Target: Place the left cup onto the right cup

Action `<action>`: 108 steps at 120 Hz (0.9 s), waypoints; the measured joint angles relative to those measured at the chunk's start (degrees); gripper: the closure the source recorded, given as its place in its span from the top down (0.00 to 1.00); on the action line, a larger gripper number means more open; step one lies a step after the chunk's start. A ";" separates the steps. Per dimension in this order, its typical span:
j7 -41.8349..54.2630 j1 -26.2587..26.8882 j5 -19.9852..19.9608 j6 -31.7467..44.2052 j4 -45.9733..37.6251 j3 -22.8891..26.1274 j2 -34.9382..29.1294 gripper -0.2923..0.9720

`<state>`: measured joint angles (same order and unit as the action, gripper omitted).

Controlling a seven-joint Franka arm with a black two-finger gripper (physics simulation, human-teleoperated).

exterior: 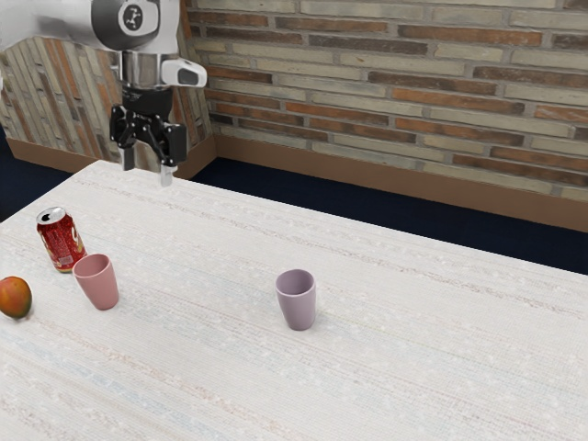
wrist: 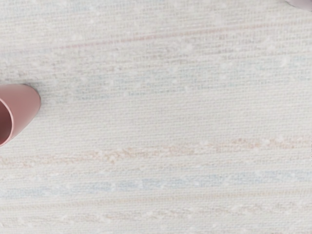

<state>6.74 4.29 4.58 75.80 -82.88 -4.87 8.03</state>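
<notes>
Pincer: your pincer (exterior: 147, 169) hangs high over the far side of the bench (exterior: 413, 349), fingers spread wide and nothing between them.
Left cup: the pink cup (exterior: 96, 281) stands upright on the bench, below the pincer and nearer the camera. It is just beside a red soda can (exterior: 61, 240), with a round fruit (exterior: 14, 297) near it toward the exterior view's left.
Right cup: the purple cup (exterior: 296, 299) stands upright and open-mouthed, well apart from the pink one toward the exterior view's right.
Wrist view: the pink cup (wrist: 14, 114) sits off at the picture's border, so I judge your hand is not lined up over it.
Done: nothing yet, as far as the pictures show; both cups rest on the bench, untouched.
Left: you must centre over the pink cup, come down, grip it, lift, carry it across, and set it onto the purple cup.
Mind: the can stands close, so leave room for the fingers on that side.
</notes>
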 joint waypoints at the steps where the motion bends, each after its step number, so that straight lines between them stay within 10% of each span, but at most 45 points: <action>1: 0.06 -0.02 -0.08 0.34 -0.03 -0.01 0.03 0.77; 46: 2.26 -5.64 -0.53 19.33 -23.49 -4.03 -6.18 0.77; 108: 7.60 -10.10 -3.66 40.04 -26.30 -8.27 2.67 0.77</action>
<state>14.34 -5.80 0.92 115.85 -109.18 -13.15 10.70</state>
